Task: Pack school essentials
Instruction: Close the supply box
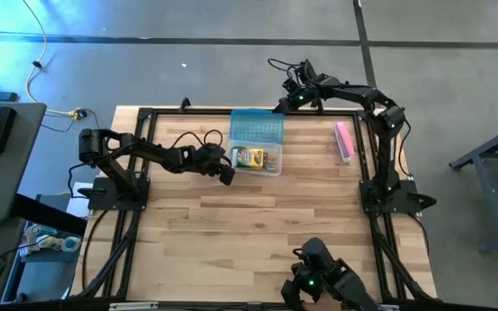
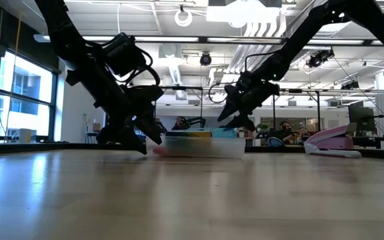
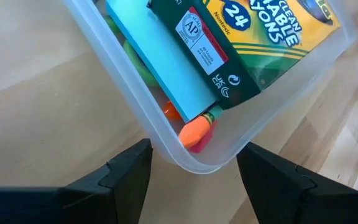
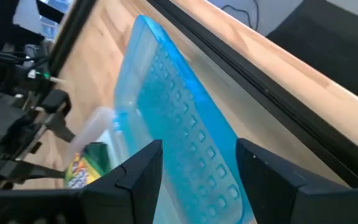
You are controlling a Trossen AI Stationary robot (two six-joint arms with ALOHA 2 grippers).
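Observation:
A clear plastic box [image 1: 258,161] sits toward the far middle of the table. Its blue lid [image 1: 256,128] lies open on the box's far side. Inside are the yellow-green crayon pack [image 3: 272,25], the light-blue note pad [image 3: 160,56], the pink-tipped pencil [image 3: 194,132] and an orange piece [image 3: 171,112]. My left gripper [image 3: 194,165] is open, its fingers on either side of the box's near-left corner [image 3: 197,163]. My right gripper [image 4: 197,162] is open at the lid's far right end [image 4: 185,143], a finger on each side. My left gripper comes slanting down from the table's left, and the box's rounded corner lies between its open fingers; I cannot tell whether either finger touches the wall. My right gripper comes from the far right with the lid's end between its open fingers; whether they touch it cannot be told.
The pink oblong bar [image 1: 344,141] lies near the right edge, right of the box. A black frame rail [image 4: 241,56] runs along the far edge just behind the lid. Bare wood [image 1: 258,233] covers the near half of the table.

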